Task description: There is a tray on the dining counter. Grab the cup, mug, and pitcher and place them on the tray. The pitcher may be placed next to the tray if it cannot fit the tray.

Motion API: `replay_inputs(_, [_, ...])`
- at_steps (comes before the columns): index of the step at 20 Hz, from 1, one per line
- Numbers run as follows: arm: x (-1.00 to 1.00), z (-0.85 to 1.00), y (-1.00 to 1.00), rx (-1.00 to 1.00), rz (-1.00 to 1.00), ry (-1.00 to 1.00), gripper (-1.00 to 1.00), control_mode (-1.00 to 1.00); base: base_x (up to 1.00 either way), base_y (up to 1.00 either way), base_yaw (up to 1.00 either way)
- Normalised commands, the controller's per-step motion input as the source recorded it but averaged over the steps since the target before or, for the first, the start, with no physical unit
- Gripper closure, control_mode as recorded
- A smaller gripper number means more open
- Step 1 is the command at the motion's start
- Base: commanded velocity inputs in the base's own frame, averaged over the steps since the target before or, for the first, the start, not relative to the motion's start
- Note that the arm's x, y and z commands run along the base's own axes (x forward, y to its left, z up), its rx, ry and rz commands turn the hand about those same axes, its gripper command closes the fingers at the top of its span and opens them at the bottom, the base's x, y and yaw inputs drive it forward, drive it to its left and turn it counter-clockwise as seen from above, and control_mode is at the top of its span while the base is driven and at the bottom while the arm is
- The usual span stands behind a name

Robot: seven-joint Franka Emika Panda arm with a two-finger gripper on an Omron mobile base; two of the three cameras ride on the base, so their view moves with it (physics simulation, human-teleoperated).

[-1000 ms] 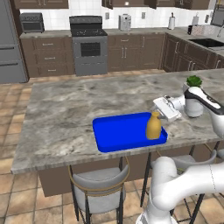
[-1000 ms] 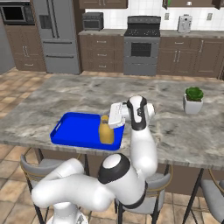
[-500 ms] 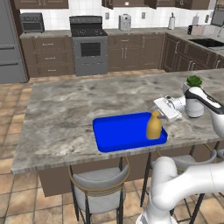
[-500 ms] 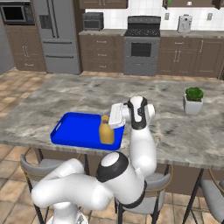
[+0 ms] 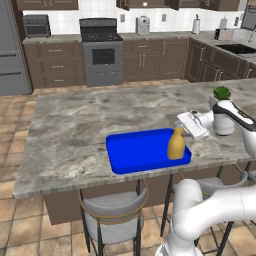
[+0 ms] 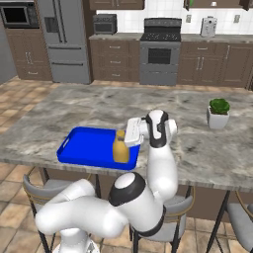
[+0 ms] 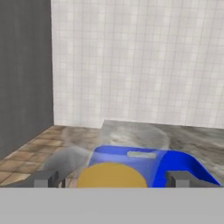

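Note:
The yellow-orange pitcher [image 5: 176,145] [image 6: 120,150] stands upright at the right end of the blue tray [image 5: 135,150] [image 6: 84,148] on the dining counter [image 5: 75,125] [image 6: 197,148]. My gripper [image 5: 178,131] [image 6: 122,137] is level with the pitcher's neck, open, one finger on each side and a gap to each. In the hand view the pitcher's rounded top [image 7: 111,177] sits between the two fingertips [image 7: 43,178], with the tray [image 7: 175,159] behind it. The cup and the mug are out of view.
A small potted plant [image 5: 221,95] [image 6: 218,112] stands on the counter to the right of the arm. Bar stools [image 5: 112,210] [image 6: 42,190] line the counter's near edge. Cabinets, a stove [image 5: 102,52] and a fridge [image 6: 64,39] run along the far wall.
The jaws have spread wider and let go of the pitcher, which stays upright on the tray. The arm has hardly moved.

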Motion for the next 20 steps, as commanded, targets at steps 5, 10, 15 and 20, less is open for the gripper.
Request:
replay_inputs(5, [0.00, -0.02, -0.12, 0.00, -0.01, 0.00, -1.00, -1.00, 0.00, 0.00, 0.00])
replay_inputs(10, [0.00, 0.00, -0.12, 0.00, 0.00, 0.00, -1.00, -1.00, 0.00, 0.00, 0.00])
replay_inputs(15, [0.00, 0.00, -0.14, 0.00, 0.00, 0.00, -1.00, -1.00, 0.00, 0.00, 0.00])
replay_inputs(20, [0.00, 0.00, -0.22, 0.00, -0.01, 0.00, -1.00, -1.00, 0.00, 0.00, 0.00])
